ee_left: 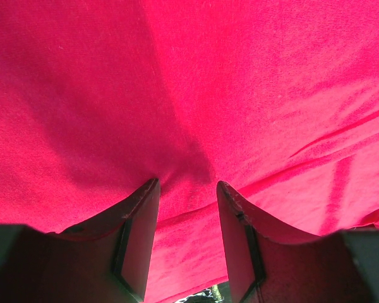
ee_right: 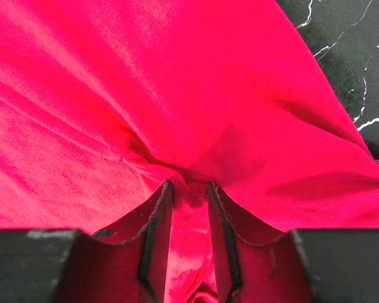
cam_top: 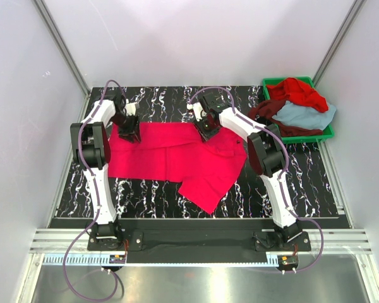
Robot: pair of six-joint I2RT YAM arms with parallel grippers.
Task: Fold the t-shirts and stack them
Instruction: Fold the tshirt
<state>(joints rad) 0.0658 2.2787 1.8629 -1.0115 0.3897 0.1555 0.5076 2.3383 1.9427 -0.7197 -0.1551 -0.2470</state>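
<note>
Crimson-pink cloth covers the middle of the black marbled table [cam_top: 151,101]: a shirt [cam_top: 177,158] spread out flat, with one flap reaching towards the near edge. At its far left edge the left gripper [cam_top: 131,134] points down onto the fabric. In the left wrist view its fingers [ee_left: 142,214] stand about half open, tips pressed into the shirt, with a shallow, shadowed ridge of cloth lying between them. The gap is plainly wide and the jaws are not closed on that ridge. Further right, at the far edge of the same shirt, the right gripper [cam_top: 207,131] also points down. Its wrist view shows the jaws drawn much closer together, with a bunch of the pink cloth gathered between them and creases running out from the pinch. To the right of that, bare table shows beside the shirt's edge. At the far right corner sits a green bin [cam_top: 275,80] holding a heap of three more shirts: a brighter red shirt [cam_top: 297,91] on top at the back, a dark maroon shirt [cam_top: 265,112] beneath, and a blue-grey shirt [cam_top: 306,115] towards the front.
</note>
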